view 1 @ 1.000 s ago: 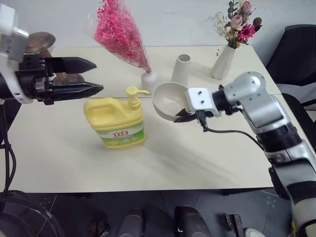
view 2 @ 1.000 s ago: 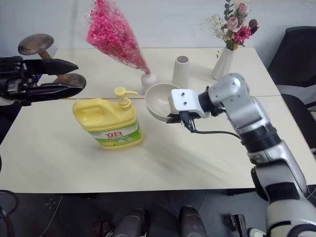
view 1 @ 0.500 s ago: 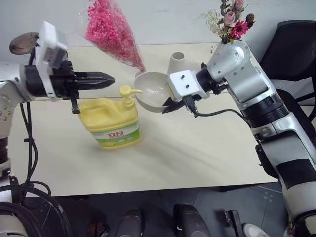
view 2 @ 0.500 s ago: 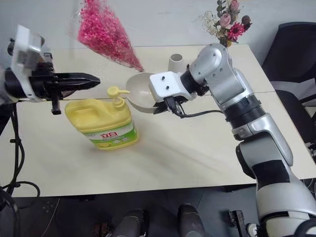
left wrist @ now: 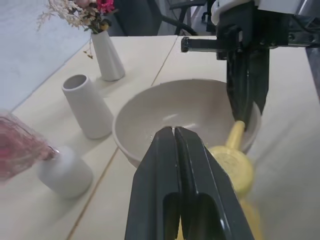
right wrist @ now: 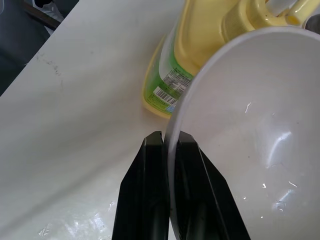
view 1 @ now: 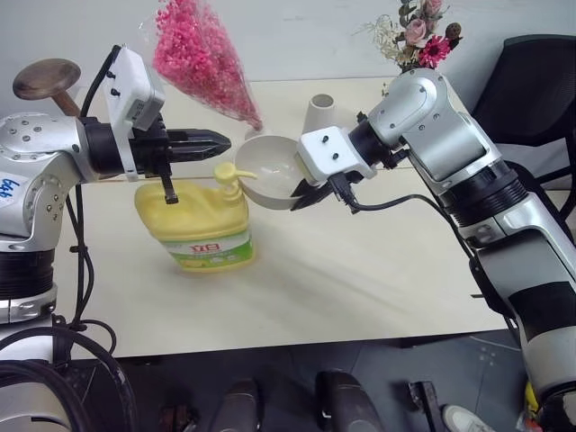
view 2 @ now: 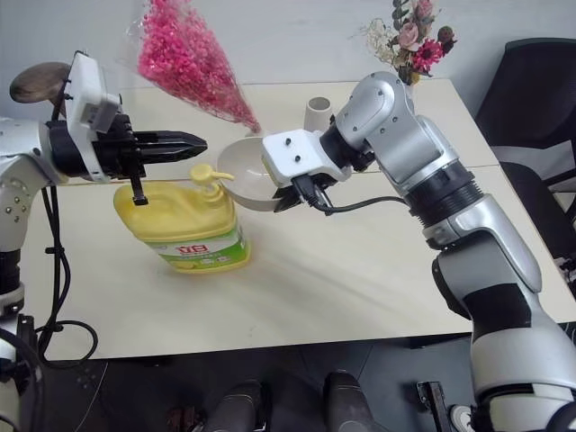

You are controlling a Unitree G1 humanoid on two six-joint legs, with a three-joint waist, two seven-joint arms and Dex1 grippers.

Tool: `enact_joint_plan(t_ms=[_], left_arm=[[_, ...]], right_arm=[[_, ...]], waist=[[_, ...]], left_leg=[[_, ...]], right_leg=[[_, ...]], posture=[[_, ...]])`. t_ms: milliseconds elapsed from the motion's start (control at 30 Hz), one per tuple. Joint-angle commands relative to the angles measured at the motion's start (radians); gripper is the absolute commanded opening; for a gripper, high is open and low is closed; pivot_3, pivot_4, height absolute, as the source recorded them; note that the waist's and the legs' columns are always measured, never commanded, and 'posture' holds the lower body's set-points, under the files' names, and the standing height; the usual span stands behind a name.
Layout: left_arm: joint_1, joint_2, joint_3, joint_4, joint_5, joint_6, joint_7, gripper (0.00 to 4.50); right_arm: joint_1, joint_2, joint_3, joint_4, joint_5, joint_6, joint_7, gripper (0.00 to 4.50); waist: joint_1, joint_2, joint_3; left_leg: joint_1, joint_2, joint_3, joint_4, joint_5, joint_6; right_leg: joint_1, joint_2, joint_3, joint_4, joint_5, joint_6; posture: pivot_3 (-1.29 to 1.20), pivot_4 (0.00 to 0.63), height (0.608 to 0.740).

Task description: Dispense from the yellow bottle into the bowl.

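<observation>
Fingers first: the left gripper [view 1: 220, 140] has both black fingers pressed together with nothing between them, pointing roughly level and hovering right above the pump [view 1: 233, 170] of the yellow bottle [view 1: 195, 222]. From the left wrist view the closed tips sit just over the pump head, with the spout reaching toward the bowl's near rim. I can't tell whether the fingers are actually touching the pump or just above it.

The right gripper [right wrist: 169, 142] is clamped on the rim of the bowl [view 1: 271, 170], one finger inside the wall and one outside, holding it up off the table [view 1: 378, 270] and tilted with its opening facing the pump spout. The bowl's edge is just beside the nozzle, maybe touching it.

Handling guess: the bottle looks like a big squat jug, probably heavy enough to stay put when you press down on the pump, so closed fingers used as a blunt pusher make sense. If you ever had to lift it, the built-in handle is the spot. The plastic is likely a bit slick, and the pump head is small and rounded, so the fingers could slide off if the push isn't straight down. The bowl looks light and rigid with a smooth surface, and a thin rim pinch like this could let it swivel if the spout nudges it.

The bottle stands upright on the table, below the left gripper.
</observation>
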Motion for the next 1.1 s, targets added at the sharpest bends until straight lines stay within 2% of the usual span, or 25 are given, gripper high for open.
enact_joint_plan(t_ms=[33, 333, 700, 1100], left_arm=[[-0.019, -0.001, 0.005, -0.004, 0.028, -0.045, -0.018, 0.07], [-0.049, -0.005, 0.062, -0.011, -0.052, 0.012, -0.072, 0.07], [-0.019, -0.007, -0.027, 0.017, 0.07, -0.095, -0.131, 0.07], [0.003, 0.026, -0.105, 0.038, 0.186, -0.216, -0.208, 0.07]], right_arm=[[-0.053, 0.004, -0.014, -0.002, -0.003, -0.028, 0.064, 0.0], [-0.05, -0.09, 0.044, -0.034, 0.033, -0.058, 0.064, 0.0], [-0.036, -0.181, 0.089, -0.158, 0.103, -0.024, 0.064, 0.0], [-0.042, -0.167, 0.092, -0.213, 0.107, 0.026, 0.064, 0.0]], waist=[[0.0, 0.0, 0.0], [0.004, 0.0, 0.0], [0.008, 0.0, 0.0], [0.022, 0.0, 0.0]], left_leg=[[0.0, 0.0, 0.0, 0.0, 0.0, 0.0], [-0.001, -0.001, 0.0, 0.001, 0.0, 0.0], [-0.001, -0.001, 0.0, 0.001, 0.0, 0.0], [-0.001, -0.001, 0.0, 0.002, 0.0, 0.0]], right_leg=[[0.0, 0.0, 0.0, 0.0, 0.0, 0.0], [0.0, -0.001, 0.0, 0.0, 0.0, 0.0], [0.0, -0.001, 0.0, 0.0, 0.0, 0.0], [0.0, -0.001, 0.0, 0.001, 0.0, 0.0]], posture=[[0.0, 0.15, 0.74], [0.0, 0.15, 0.74], [0.0, 0.15, 0.74], [0.0, 0.15, 0.74]])
